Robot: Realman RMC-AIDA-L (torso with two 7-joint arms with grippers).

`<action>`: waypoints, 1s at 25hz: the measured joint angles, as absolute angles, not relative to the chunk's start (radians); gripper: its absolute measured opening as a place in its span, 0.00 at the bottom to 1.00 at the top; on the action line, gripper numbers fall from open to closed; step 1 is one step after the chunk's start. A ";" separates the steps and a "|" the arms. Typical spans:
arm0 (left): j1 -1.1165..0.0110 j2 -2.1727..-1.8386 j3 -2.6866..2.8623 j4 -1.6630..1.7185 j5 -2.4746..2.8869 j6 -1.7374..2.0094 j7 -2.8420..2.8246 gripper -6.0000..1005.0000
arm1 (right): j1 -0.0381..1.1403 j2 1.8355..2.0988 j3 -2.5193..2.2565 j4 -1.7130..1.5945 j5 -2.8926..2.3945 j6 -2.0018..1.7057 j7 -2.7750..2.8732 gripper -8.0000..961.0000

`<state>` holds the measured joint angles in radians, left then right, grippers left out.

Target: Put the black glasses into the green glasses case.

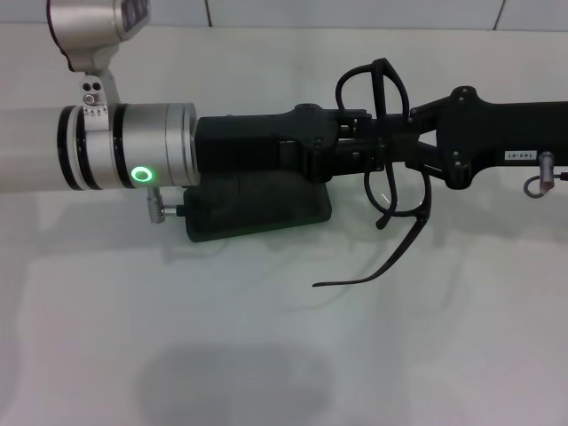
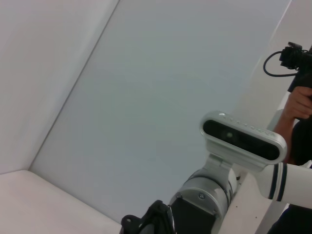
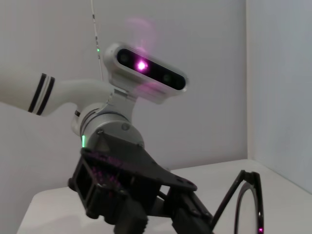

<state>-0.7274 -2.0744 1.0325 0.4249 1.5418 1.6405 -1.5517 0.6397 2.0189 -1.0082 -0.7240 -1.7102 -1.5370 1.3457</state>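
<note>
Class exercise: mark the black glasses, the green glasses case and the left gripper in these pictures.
black glasses (image 1: 389, 82): head view, on the upper lens rim.
green glasses case (image 1: 257, 213): head view, on its side showing below the arm.
left gripper (image 1: 377, 146): head view, at the fingertips by the frame.

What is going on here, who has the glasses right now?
Both arms meet over the white table. The thin black round-lens glasses hang in the air between the left gripper, reaching in from the left, and the right gripper, reaching in from the right, as if in a handover. Which one actually grips the frame is unclear. The dark green hard glasses case lies on the table under the left arm; the glasses are not in it yet.
</note>
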 joint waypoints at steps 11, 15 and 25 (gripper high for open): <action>-0.715 -2.071 1.027 0.435 1.532 1.667 -1.549 0.47 | 0.617 2.016 -0.963 -0.724 -1.698 -1.523 1.340 0.12; -0.654 -2.062 1.001 0.487 1.531 1.612 -1.536 0.47 | 0.602 2.007 -0.871 -0.736 -1.683 -1.620 1.339 0.12; -0.684 -2.082 1.012 0.481 1.688 1.522 -1.554 0.47 | 0.569 2.019 -0.753 -0.740 -1.455 -1.680 1.281 0.12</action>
<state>-0.6841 -2.0822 1.0119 0.4813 1.6884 1.5217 -1.5537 0.5688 2.0193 -0.7535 -0.7405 -1.4548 -1.6800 1.2807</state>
